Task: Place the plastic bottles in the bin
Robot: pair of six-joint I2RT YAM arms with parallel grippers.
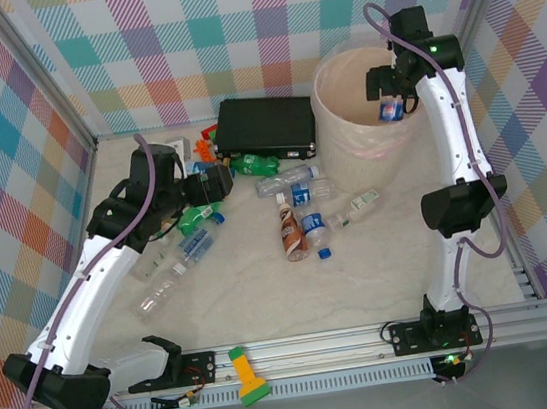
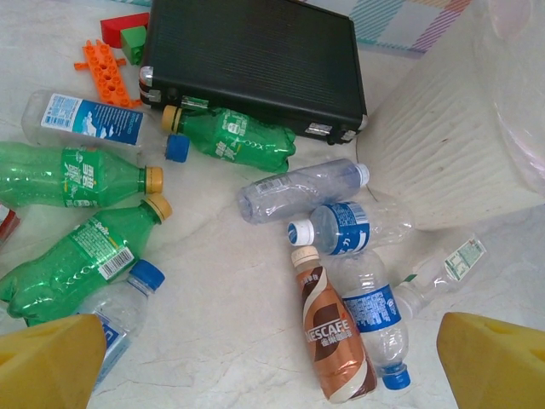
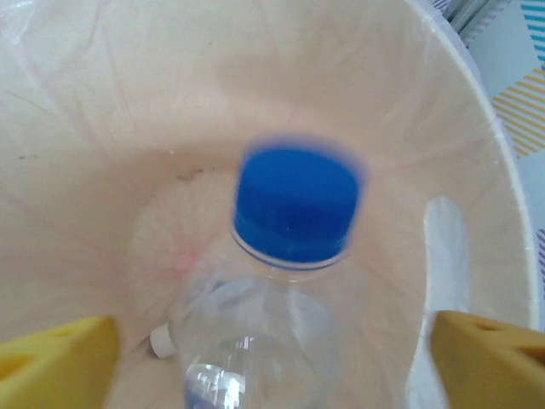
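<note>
While blue-capped bottle (image 3: 294, 213) is over bin (image 3: 477, 170) — brown bottle (image 2: 334, 341) reads NESCAFE.

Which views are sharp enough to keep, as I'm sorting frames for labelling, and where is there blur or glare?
Right wrist view: the blue-capped bottle is smeared at its cap edge, while the bin wall behind is softly, evenly lit. Left wrist view: sharp, the brown-labelled bottle has readable print, shadows faint. Top external view: even light, no strong glare on the table.

Bright even light, soft shadows; bottle (image 3: 294, 213) motion-blurred.
</note>
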